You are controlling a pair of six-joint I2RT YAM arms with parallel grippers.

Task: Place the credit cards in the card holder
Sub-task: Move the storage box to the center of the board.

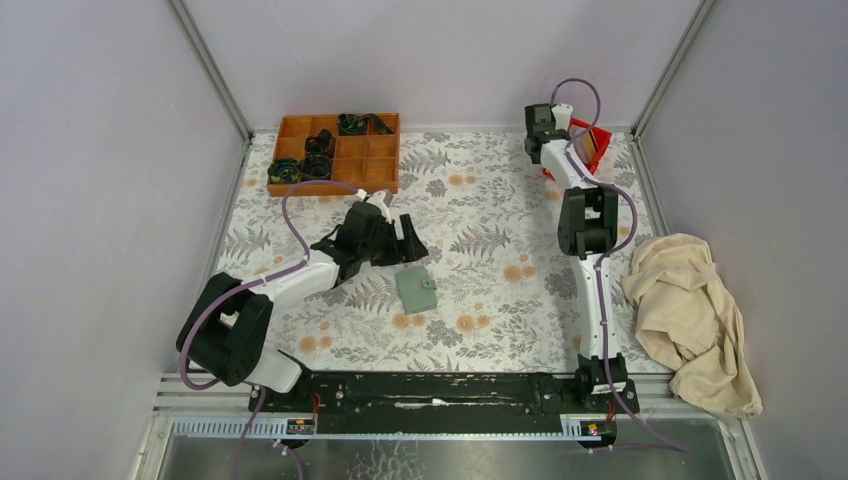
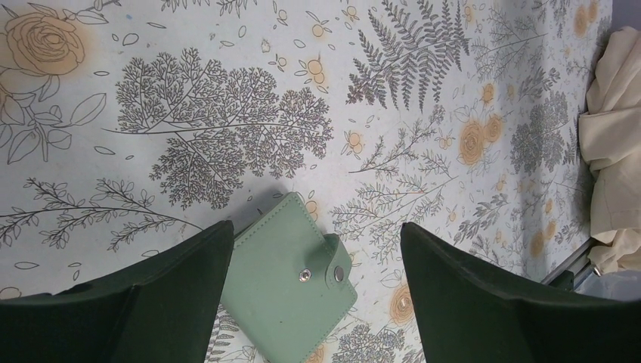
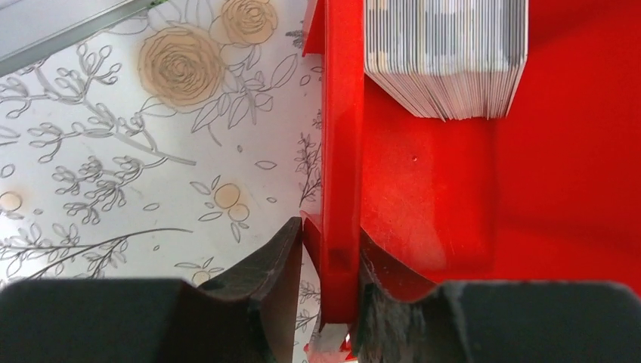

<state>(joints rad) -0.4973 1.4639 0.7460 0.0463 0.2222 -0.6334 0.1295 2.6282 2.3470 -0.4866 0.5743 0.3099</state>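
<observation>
Looking from above: the left gripper (image 1: 402,246) hangs over the floral-printed table covering (image 1: 500,200), just up and left of the flat sage-green bifold card holder (image 1: 416,291), which lies closed mid-table.
Far right corner: the right gripper (image 1: 560,135) reaches to the red plastic bin (image 1: 594,150) (its fingertips are too small to make out here).
Bystanders: a brown wooden compartment tray (image 1: 380,160) at the far left, a crumpled beige cloth (image 1: 690,320) at the right edge.
Left wrist view: the card holder (image 2: 280,302) lies flat with its snap tab unfastened, between the two dark fingers (image 2: 181,280). It sits nearer the one on the picture's left, one corner hidden behind it, and apart from the other.
Left jaws: spread wide, holding nothing.
Right wrist view: the bin's upright wall (image 3: 342,151) runs between the fingers. The thin rectangular plastic credit cards (image 3: 446,57) stand packed in a stack inside the bin, beyond the fingertips.
Right jaws: drawn in narrow onto the bin wall, one pad on each face, with no card between them.
</observation>
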